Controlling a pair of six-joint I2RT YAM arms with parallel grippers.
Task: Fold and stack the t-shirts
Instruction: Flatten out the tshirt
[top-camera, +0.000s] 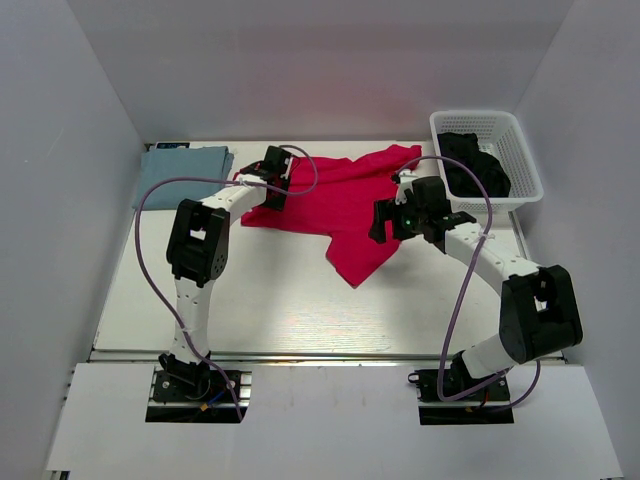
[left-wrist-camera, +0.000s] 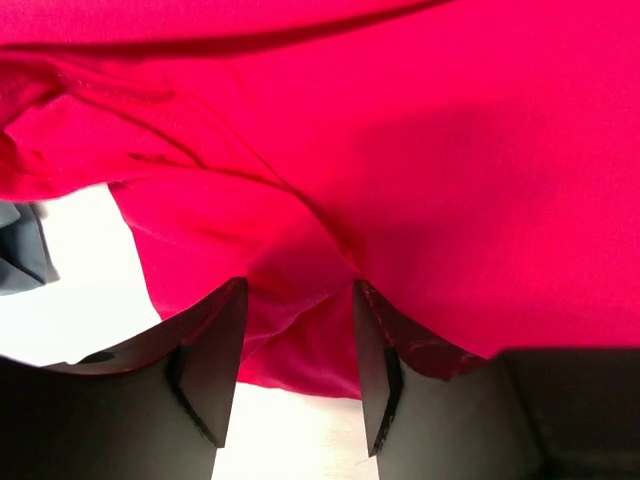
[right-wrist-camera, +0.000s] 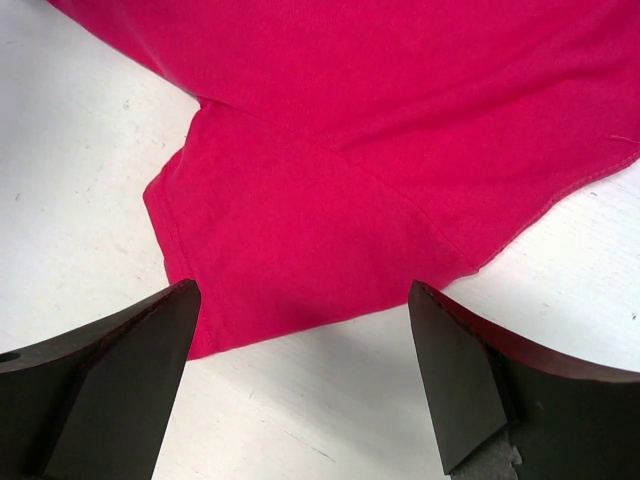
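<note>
The crimson red t-shirt (top-camera: 345, 200) lies rumpled and spread at the back middle of the table. The pale blue-grey t-shirt (top-camera: 185, 168) lies folded at the back left. My left gripper (top-camera: 275, 175) is at the red shirt's left edge. In the left wrist view (left-wrist-camera: 298, 285) its jaws stand partly apart, with a fold of red cloth (left-wrist-camera: 420, 150) between and over the tips. My right gripper (top-camera: 390, 215) is wide open and empty at the shirt's right side. In the right wrist view (right-wrist-camera: 302, 288) it hovers just short of a red sleeve (right-wrist-camera: 300, 250).
A white lattice basket (top-camera: 522, 150) with dark cloth in it stands at the back right, close behind my right arm. Grey walls enclose the table on three sides. Bare white table (top-camera: 280, 300) lies in front of the red shirt.
</note>
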